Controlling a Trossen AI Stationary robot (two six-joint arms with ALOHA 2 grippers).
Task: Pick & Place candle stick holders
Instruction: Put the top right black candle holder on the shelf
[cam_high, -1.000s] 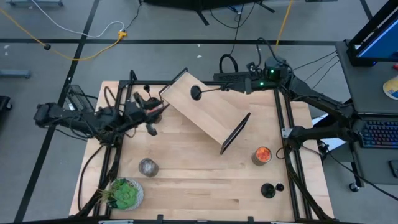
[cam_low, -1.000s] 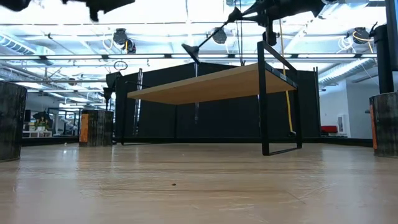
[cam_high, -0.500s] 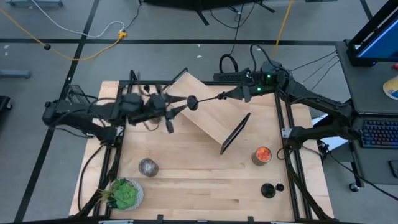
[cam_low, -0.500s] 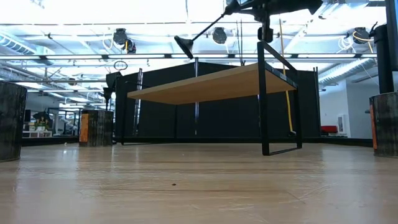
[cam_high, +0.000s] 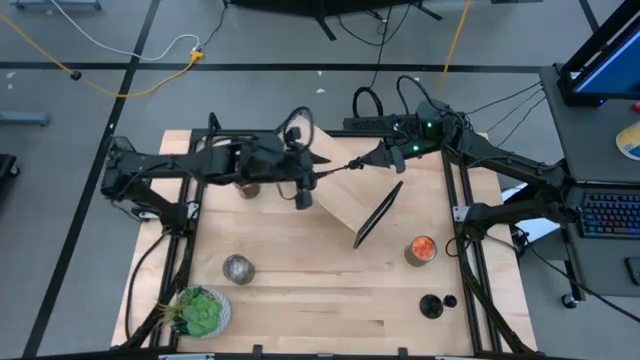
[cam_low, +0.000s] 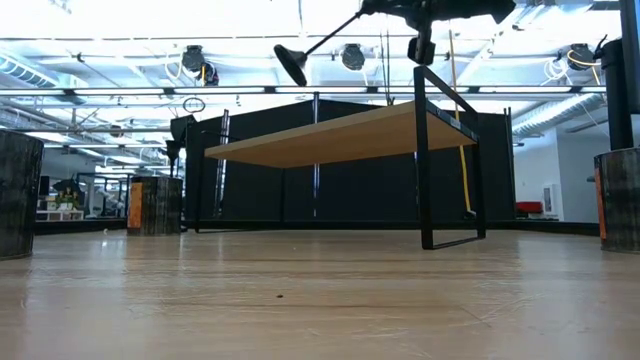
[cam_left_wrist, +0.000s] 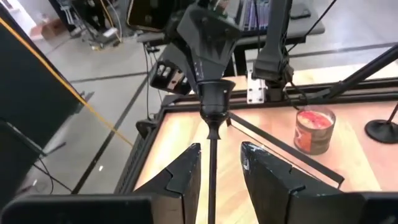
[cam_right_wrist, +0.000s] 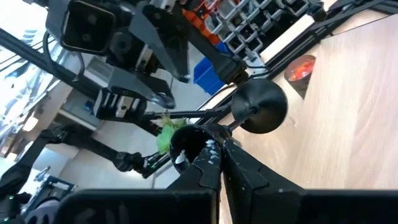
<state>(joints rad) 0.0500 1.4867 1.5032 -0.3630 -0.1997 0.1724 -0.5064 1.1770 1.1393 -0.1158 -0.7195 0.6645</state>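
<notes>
High view: we are pinching a candle stick holder (cam_high: 335, 168) with our right gripper (cam_high: 378, 158); our left gripper (cam_high: 312, 172) is spread around its stem.

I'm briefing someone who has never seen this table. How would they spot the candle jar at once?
Start at the tilted wooden shelf at the table's back. Go from its right black end frame toward the right front: the candle jar stands there, upright and alone. Its orange-red top sets it apart from the black holder nearer the front and the grey jar on the left.
</notes>
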